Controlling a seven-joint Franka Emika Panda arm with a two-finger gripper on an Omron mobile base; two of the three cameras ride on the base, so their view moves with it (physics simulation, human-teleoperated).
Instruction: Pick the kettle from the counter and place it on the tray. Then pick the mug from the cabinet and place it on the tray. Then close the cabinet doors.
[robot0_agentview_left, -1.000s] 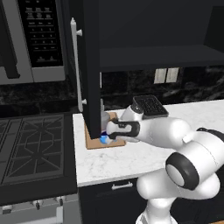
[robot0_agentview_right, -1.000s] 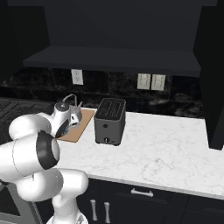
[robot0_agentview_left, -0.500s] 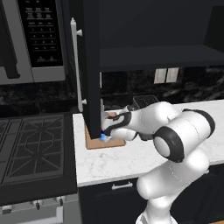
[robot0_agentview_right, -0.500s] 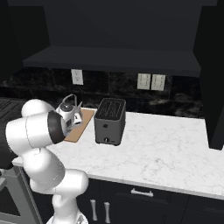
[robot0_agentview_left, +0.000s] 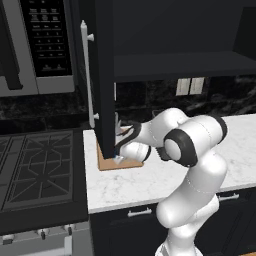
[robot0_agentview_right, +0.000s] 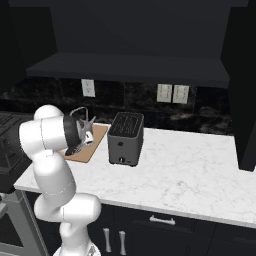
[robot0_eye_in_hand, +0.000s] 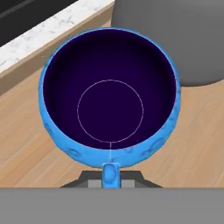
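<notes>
Jaws (robot0_eye_in_hand: 111, 180) pinched narrow on the handle of the small bright blue round mug (robot0_eye_in_hand: 109, 94), dark inside, seen straight down from the hand. Mug sits low over the flat tan wooden tray (robot0_eye_in_hand: 192, 144), w/ the squat grey metal kettle (robot0_eye_in_hand: 175, 39) right behind it, just beside or maybe touching; can't tell. Whether the mug's base is actually down on the wood, can't tell either.

From the left, the gripper is tucked behind the open tall black cabinet door (robot0_agentview_left: 102, 80) w/ its long silver bar handle, a speck of blue showing at the door's foot over the tray (robot0_agentview_left: 117, 164). Tray lies at the left end of the white marble surface (robot0_agentview_left: 150, 185), near the back edge, next to the black stovetop (robot0_agentview_left: 35, 170).

Change over the last sec: arm has folded in tighter, elbow swung round in front of the body, hand turned above the tray. Grip hasn't loosened. Reads as the tail end of placing the mug: kettle already on the tray, mug nearly there, release not yet done.

From the right, kettle's loop handle (robot0_agentview_right: 80, 116) pokes up past the arm, black boxy toaster (robot0_agentview_right: 125, 138) just beside the tray's right edge. Dark wall cabinet (robot0_agentview_right: 130, 65) above stands open, so doors are the last job.
</notes>
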